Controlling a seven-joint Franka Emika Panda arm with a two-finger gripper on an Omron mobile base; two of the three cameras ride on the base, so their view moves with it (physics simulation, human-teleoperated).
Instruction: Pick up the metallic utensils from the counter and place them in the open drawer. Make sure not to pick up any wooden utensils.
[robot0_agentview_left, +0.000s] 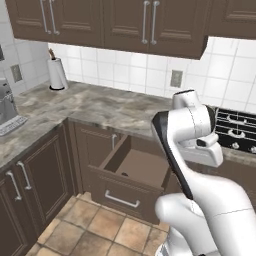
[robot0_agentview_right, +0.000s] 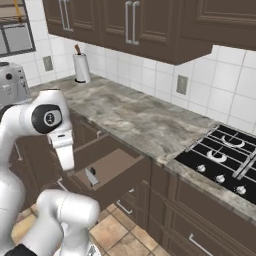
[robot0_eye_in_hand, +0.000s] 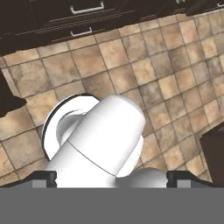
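The open drawer (robot0_agentview_left: 122, 196) (robot0_agentview_right: 111, 167) is pulled out from under the marbled counter (robot0_agentview_left: 100, 105) (robot0_agentview_right: 135, 120), its brown floor showing. A small grey thing (robot0_agentview_right: 91, 176) rests inside it, too small to identify. The metallic utensils and the wooden utensils are out of view, and none lies on the stretch of counter that shows. My arm is folded in front of the drawer. In the hand view my gripper (robot0_eye_in_hand: 111, 177) is open, its dark fingertips (robot0_eye_in_hand: 44, 176) far apart at the bottom. Nothing sits between them, and they point down at the tiled floor.
A paper towel roll (robot0_agentview_left: 57, 74) (robot0_agentview_right: 81, 67) stands at the back of the counter. A black stove (robot0_agentview_left: 237, 127) (robot0_agentview_right: 225, 160) sits to the right and a grey appliance (robot0_agentview_left: 7, 107) (robot0_agentview_right: 12, 85) to the left. Closed cabinet doors flank the drawer. Tan floor tiles (robot0_eye_in_hand: 153, 78) lie below.
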